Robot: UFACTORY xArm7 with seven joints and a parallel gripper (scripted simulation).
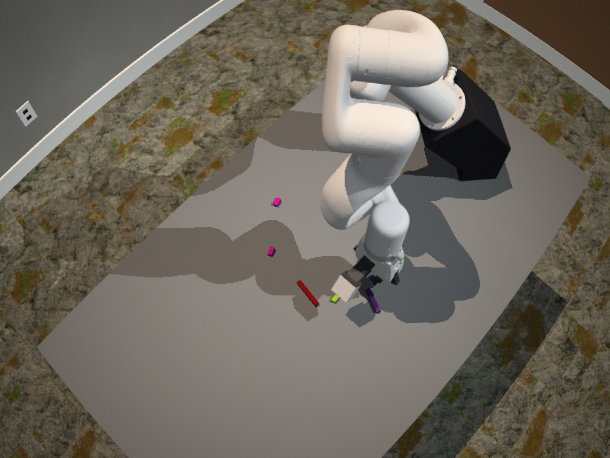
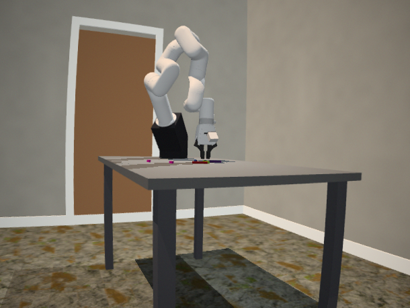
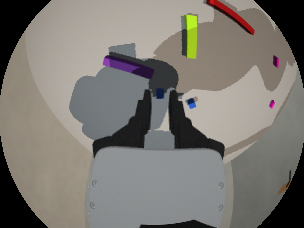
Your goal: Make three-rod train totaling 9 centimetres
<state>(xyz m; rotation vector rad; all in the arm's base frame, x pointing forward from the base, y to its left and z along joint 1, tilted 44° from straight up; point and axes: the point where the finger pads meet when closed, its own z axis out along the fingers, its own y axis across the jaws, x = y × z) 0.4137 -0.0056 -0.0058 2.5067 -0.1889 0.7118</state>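
My gripper (image 1: 385, 281) (image 2: 205, 158) (image 3: 160, 98) is partly open, its tips just above the table. A dark blue rod (image 3: 160, 94) shows between the fingertips, with space on both sides. A second blue rod (image 3: 192, 104) lies just outside the right finger in the wrist view. A purple rod (image 1: 373, 301) (image 2: 216, 161) (image 3: 125, 66) lies beyond the fingertips to the left, slanted, its near end in shadow. A lime rod (image 1: 335, 299) (image 3: 191, 40) lies ahead, partly hidden in the top view. A red rod (image 1: 307, 293) (image 2: 199, 162) (image 3: 234, 17) lies farther off. All these rods lie apart.
Two magenta rods lie away from the others: one magenta rod (image 1: 271, 251) (image 2: 171, 162) (image 3: 276, 62) and another (image 1: 277, 202) (image 2: 148, 161) (image 3: 272, 104). They rest on the grey table (image 1: 200, 370) (image 2: 235, 179). The arm's black base (image 1: 472, 145) (image 2: 171, 138) stands at the table's far side.
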